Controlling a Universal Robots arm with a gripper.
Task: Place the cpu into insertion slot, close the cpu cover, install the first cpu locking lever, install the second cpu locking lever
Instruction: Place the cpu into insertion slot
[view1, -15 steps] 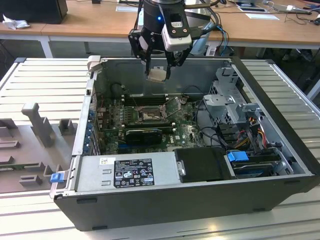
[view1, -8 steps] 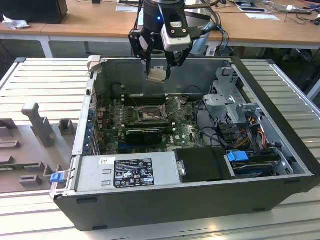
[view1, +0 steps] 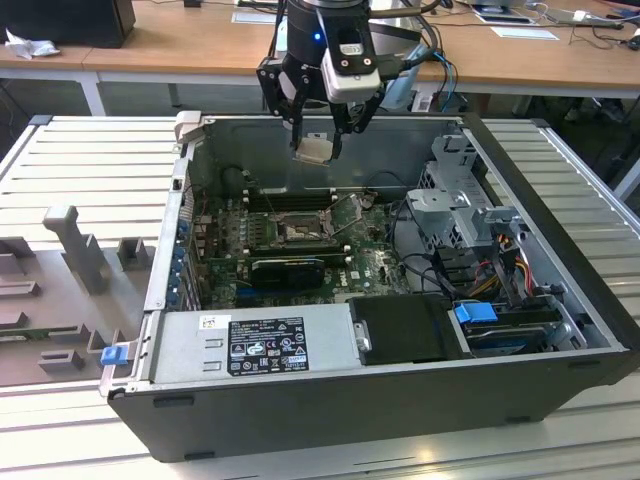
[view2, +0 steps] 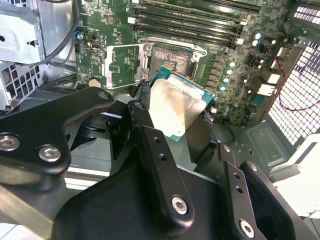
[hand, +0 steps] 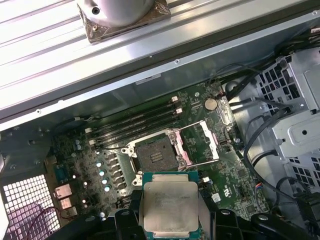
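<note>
You have the cpu (hand: 169, 207) clamped between the gripper's (view1: 315, 138) black fingers (view2: 150, 145), one on each of two opposite edges. It is square (so it has no long axis to speak of), and its pale metal top faces the first wrist view. In the exterior view it hangs over the far side of the open computer case (view1: 300, 400), high above the motherboard (view1: 370, 265) and well apart from the insertion slot (hand: 155, 157). The slot lies bare. The cpu cover (hand: 197, 142) stands swung open just beside it, toward the exterior view's right.
</note>
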